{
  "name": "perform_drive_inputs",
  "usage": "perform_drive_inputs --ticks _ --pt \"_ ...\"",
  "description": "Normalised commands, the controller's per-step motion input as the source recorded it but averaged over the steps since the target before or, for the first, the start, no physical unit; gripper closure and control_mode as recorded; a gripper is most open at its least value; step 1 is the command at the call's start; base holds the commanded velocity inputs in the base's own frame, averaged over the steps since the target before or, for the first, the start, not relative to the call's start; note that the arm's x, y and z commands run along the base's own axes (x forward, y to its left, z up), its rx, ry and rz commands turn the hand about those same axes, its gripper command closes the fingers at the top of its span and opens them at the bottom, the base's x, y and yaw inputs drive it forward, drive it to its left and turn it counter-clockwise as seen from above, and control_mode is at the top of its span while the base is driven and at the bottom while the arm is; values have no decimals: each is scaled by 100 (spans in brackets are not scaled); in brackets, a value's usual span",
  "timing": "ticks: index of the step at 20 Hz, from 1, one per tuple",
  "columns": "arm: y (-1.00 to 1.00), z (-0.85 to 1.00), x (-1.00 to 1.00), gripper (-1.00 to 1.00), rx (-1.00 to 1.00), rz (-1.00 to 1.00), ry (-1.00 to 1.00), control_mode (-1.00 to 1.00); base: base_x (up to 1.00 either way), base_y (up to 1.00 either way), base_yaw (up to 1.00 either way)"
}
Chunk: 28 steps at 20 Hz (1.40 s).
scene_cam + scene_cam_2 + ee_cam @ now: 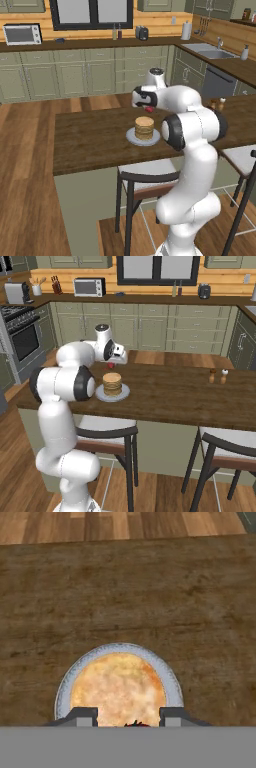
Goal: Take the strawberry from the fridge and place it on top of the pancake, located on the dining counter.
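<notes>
My gripper [148,109] [110,364] [127,722] is shut on the strawberry [136,724], a tiny red berry pinched between the dark fingertips [82,716]. It hangs just above the far side of the pancake [144,127] [112,384] [117,684], a tan stack on a round grey plate [131,136] [123,392] [67,682]. The plate rests on the dark wooden dining counter [90,140] [175,396] [125,602]. In the base views the strawberry [149,109] [110,365] shows as a red speck under the hand. The fridge is out of view.
Two small shakers [217,104] [218,376] stand on the dining counter to the right of the plate. Black-framed stools [145,182] [107,436] sit along its near side. Olive cabinets line the back wall, with a sink [207,49] and a stove [20,331].
</notes>
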Motion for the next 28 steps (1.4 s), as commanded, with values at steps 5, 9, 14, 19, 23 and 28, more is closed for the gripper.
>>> perform_drive_inputs --ticks 5,9,14,19,23,28 --pt "21 -57 46 100 0 -1 9 -100 0 0 0" --pt "-2 -33 -16 100 0 -5 7 -100 0 0 0" --pt "-6 -3 -11 100 0 -1 1 -100 0 0 0" --pt "0 -34 0 100 0 0 2 -100 0 0 0" --pt "-1 -41 -1 100 0 -1 0 -100 0 0 0" --pt "0 -27 0 100 0 0 0 -100 0 0 0"
